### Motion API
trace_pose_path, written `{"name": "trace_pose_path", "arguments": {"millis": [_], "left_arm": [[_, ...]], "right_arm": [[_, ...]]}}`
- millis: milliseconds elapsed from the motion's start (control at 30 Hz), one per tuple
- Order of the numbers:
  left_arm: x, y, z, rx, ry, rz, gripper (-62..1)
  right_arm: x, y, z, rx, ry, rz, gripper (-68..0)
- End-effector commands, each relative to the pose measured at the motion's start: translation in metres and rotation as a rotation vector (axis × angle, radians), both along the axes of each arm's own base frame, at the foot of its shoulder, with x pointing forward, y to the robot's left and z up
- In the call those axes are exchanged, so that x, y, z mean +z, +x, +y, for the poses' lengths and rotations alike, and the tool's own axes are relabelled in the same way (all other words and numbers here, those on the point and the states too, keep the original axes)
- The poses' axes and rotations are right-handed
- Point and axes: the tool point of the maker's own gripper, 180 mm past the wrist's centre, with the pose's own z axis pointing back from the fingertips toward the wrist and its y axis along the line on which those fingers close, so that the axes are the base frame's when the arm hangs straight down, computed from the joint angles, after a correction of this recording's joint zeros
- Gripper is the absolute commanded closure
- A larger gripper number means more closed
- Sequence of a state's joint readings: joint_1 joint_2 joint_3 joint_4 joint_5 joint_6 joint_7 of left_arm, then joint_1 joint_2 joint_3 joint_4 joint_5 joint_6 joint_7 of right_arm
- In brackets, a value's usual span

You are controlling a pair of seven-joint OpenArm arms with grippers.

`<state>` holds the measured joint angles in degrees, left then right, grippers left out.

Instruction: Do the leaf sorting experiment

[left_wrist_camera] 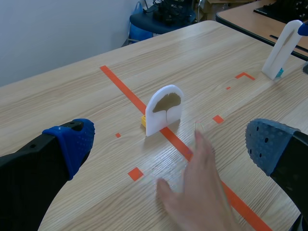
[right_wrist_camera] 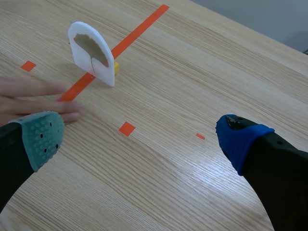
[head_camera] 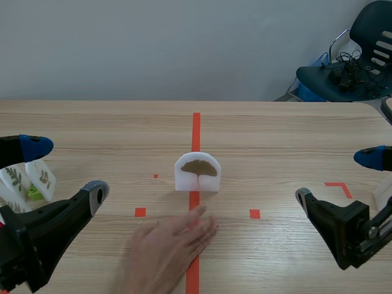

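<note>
A pale wooden table (head_camera: 275,141) is set before a grey wall (head_camera: 153,43), with a dark chair (head_camera: 349,67) beyond it at 2 o'clock. A white arched card (head_camera: 197,173) is stood upright at the table's middle, on the orange tape line. A brown fan-shaped leaf (head_camera: 199,167) on a thin stalk is shown on its face. A small yellow block (left_wrist_camera: 143,120) is seen at its foot, behind it.

A person's hand (head_camera: 168,248) is moving over the table at 6 o'clock of the card, near it but apart.

Far off at 9 o'clock, more white cards (head_camera: 27,177) with green sprigs are held in a green stand (head_camera: 35,193), partly hidden by the left gripper (head_camera: 66,169). Another card (left_wrist_camera: 283,48) is seen edge-on, so its face cannot be made out.

Both the left gripper and the right gripper (head_camera: 337,177) are spread wide, with nothing held.
</note>
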<state>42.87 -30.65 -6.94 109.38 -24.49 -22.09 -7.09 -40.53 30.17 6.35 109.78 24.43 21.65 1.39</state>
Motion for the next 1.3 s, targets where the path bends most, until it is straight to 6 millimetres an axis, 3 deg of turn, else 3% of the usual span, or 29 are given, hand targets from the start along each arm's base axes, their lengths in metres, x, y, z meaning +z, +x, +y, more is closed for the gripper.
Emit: {"name": "trace_pose_path", "arguments": {"millis": [0,333,700,933,1267], "left_arm": [[0.008,0.001,-0.003,-0.008,-0.019,-0.022,-62.3],[0.008,0.001,-0.003,-0.009,-0.019,-0.022,-62.3],[0.008,0.001,-0.003,-0.009,-0.019,-0.022,-62.3],[0.008,0.001,-0.003,-0.009,-0.019,-0.022,-62.3],[0.008,0.001,-0.003,-0.009,-0.019,-0.022,-62.3]], "right_arm": [[0.01,0.005,0.0,0.003,0.006,-0.036,-67.9],[0.013,0.009,0.0,0.002,0.003,-0.049,-67.9],[0.018,0.05,-0.017,-0.054,-0.025,-0.111,-67.9],[-0.006,0.07,-0.012,-0.061,0.034,-0.075,-67.9],[-0.054,0.09,0.033,-0.017,0.181,0.024,-67.9]]}}
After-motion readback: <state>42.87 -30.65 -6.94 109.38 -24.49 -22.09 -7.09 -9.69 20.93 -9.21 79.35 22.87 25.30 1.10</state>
